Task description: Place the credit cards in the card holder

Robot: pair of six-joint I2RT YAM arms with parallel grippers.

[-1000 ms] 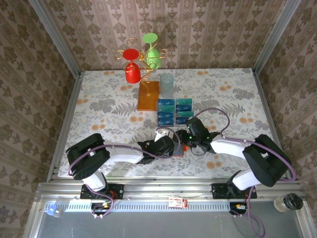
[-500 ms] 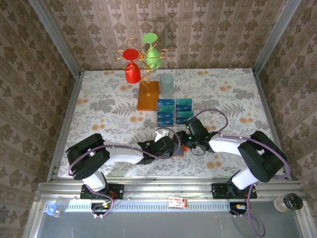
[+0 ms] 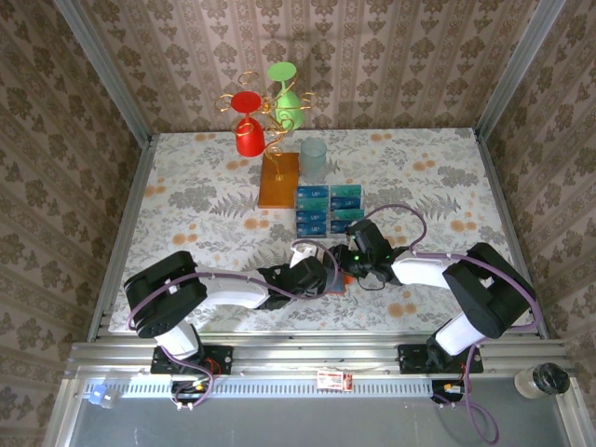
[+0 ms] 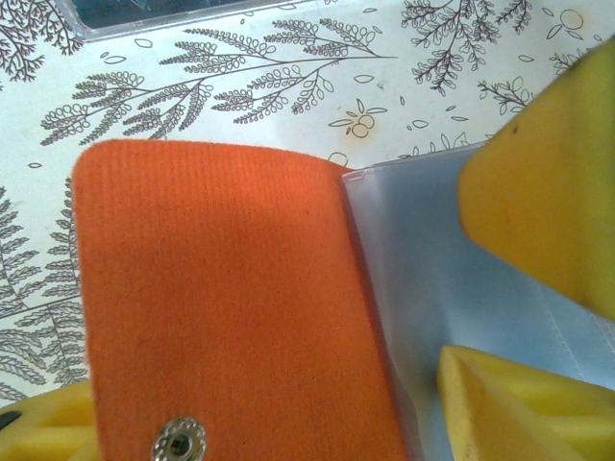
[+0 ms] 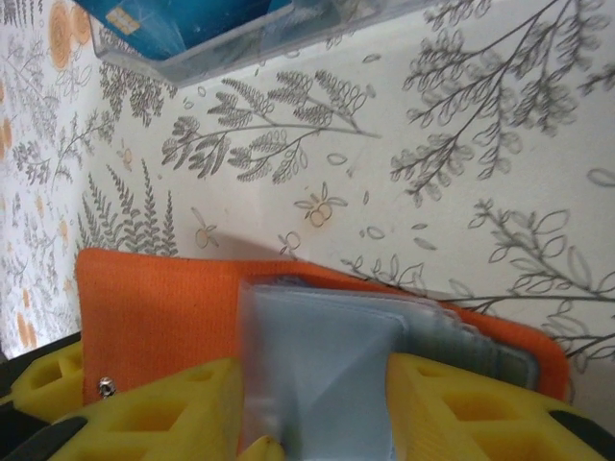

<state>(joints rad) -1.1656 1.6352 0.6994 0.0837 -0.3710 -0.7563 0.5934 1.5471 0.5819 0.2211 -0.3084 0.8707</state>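
Small change over the last second: the right arm has tucked its elbow in and the right gripper (image 5: 312, 413) has edged closer to the left gripper (image 3: 326, 277), so both now crowd the card holder (image 4: 221, 307). The credit cards (image 3: 328, 207) haven't moved. They sit in the same rows in the clear tray (image 5: 288, 43), just beyond both grippers on the desk (image 3: 186, 186), and none has been picked. My read is that we're still prepping the holder and loading hasn't started. The holder lies opened out directly under the two grippers, with the orange cover and its snap showing on the left gripper's side and the clear sleeves (image 5: 317, 336) on the right gripper's side. In the right wrist view the sleeve stack sits between the right gripper's yellow fingers (image 5: 144, 413). The gap is narrow and both fingers sit close against the stack's edges, but I can't tell whether it's pinching or only bracketing. The left gripper is moderately apart astride the cover, and I can't tell whether it clamps or just steadies it. Next we likely need one sleeve separated and held open before anyone reaches for the tray. The risks are that the thin sleeves lift together or the holder slides.
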